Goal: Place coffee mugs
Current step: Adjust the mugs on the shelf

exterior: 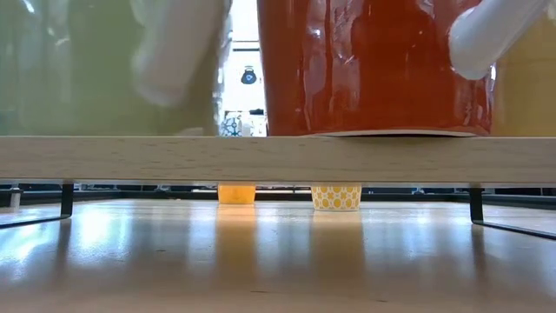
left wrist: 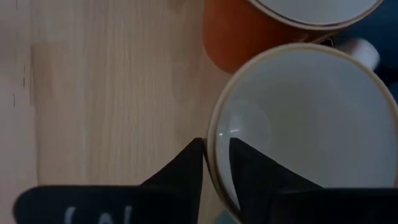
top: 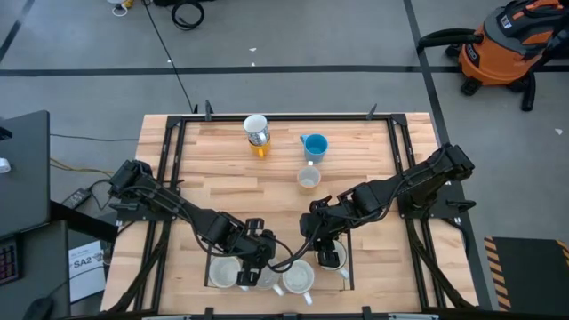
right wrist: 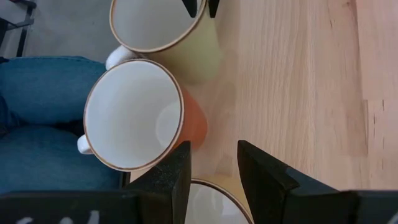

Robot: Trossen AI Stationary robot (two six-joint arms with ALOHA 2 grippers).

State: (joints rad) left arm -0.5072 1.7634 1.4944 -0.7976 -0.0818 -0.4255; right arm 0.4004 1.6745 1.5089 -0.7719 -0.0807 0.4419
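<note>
Your table [top: 231, 191]: pale butcher-block wood, smooth, with fine straight grain; it takes a soft sheen at lower centre of the low view. Your frame [top: 396, 160]: thin black metal bars, matt. Your red-brown mug [exterior: 373, 69], upper right of the low view: glazed ceramic, glossy, with bright highlights; its handle [exterior: 486, 35] is white and smooth. Your cream mug [left wrist: 311, 130], right of the left wrist view: smooth glazed interior, faintly reflective. Your left gripper fingers [left wrist: 180, 174]: dark, matt, plastic-looking. Blue cloth [right wrist: 37, 124], denim-like, lies at left of the right wrist view.
</note>
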